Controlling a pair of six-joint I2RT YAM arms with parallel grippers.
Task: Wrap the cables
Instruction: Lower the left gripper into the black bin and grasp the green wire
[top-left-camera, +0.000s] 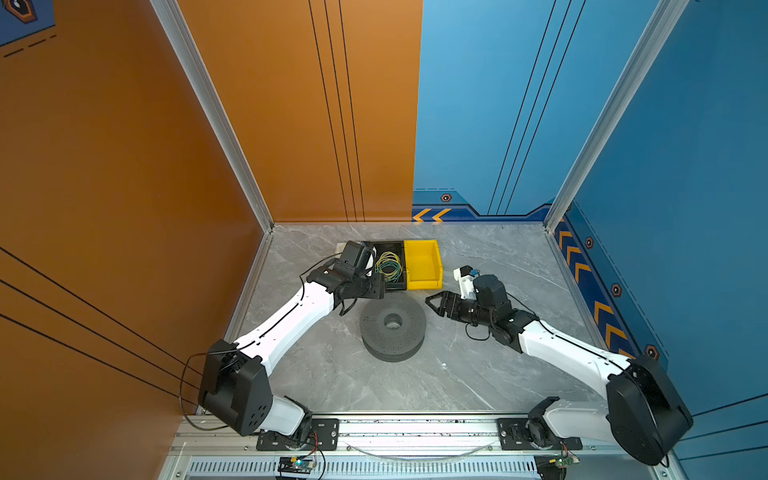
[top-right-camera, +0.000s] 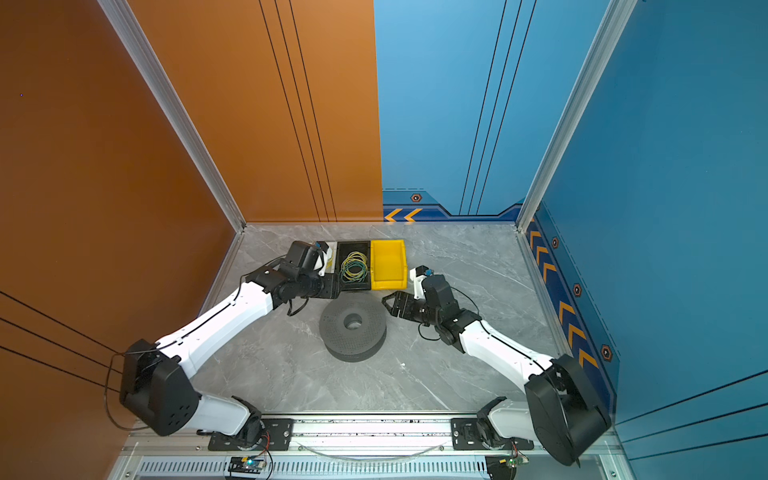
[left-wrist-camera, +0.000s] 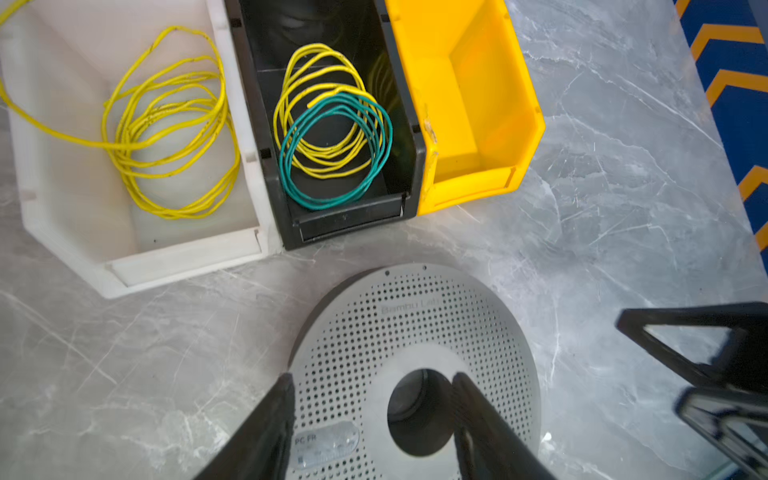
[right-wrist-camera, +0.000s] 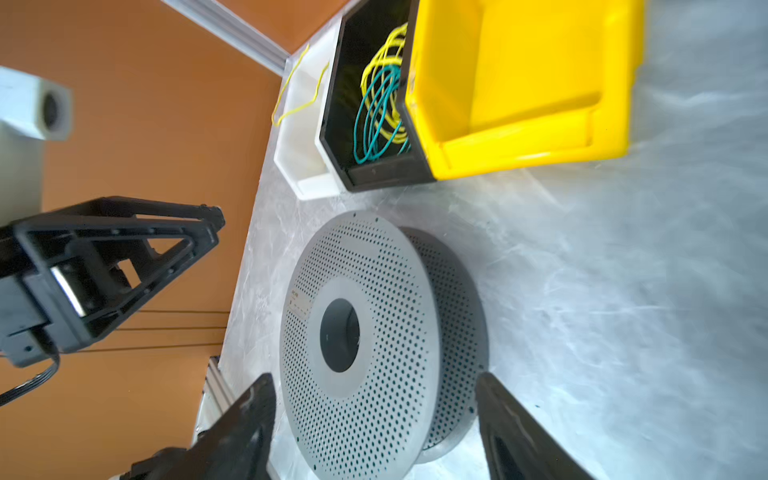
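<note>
The cables are thin yellow wires and a teal-green one, which is coiled in the black bin on top of a yellow coil; the teal-green wire also shows in both top views and in the right wrist view. The empty grey perforated spool lies flat on the table. My left gripper hangs open over the spool's far edge, beside the black bin's front. My right gripper stands open just right of the spool, holding nothing.
A white bin with a loose yellow wire coil stands left of the black bin, and a yellow bin stands right of it. The orange wall is close on the left. Grey marble table surrounds the spool.
</note>
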